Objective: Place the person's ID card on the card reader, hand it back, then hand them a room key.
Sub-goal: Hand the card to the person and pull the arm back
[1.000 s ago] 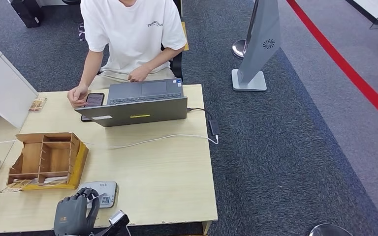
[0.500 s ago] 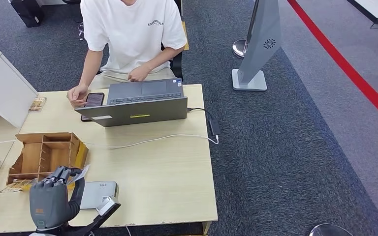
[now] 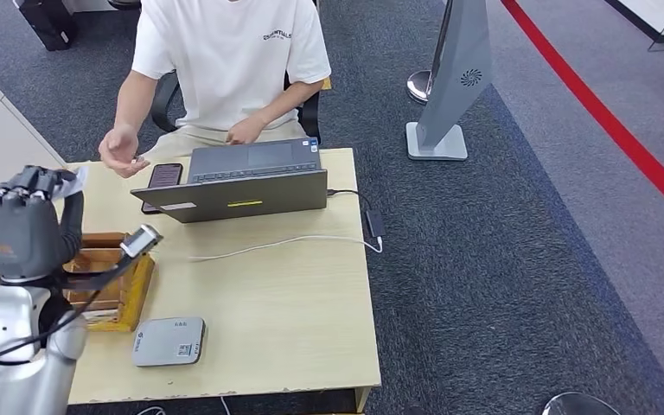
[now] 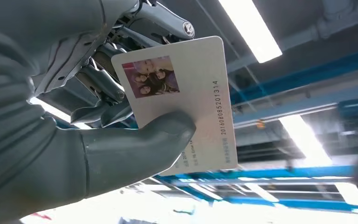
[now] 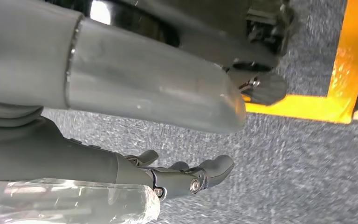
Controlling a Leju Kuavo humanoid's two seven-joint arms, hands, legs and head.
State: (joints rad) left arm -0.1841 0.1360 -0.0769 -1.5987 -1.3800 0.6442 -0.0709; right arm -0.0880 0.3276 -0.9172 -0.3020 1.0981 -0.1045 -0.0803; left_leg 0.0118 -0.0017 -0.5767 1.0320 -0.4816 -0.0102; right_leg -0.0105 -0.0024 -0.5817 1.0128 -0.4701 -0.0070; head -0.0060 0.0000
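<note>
Grey left hand [image 3: 24,229] pinching the ID card [image 4: 186,100] between thumb and fingers, holding it face-out and lifted off the desk [image 3: 294,303]; probably offering it back; reaching toward it from across the desk, the person's hand [image 3: 119,149], palm up; sitting bare near the desk's front edge, card reader [image 3: 169,341]; dangling slack over carpet, right hand [image 5: 186,177], gripping nothing.

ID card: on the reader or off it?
Off. The left hand holds the ID card raised, apart from the card reader on the table.
</note>
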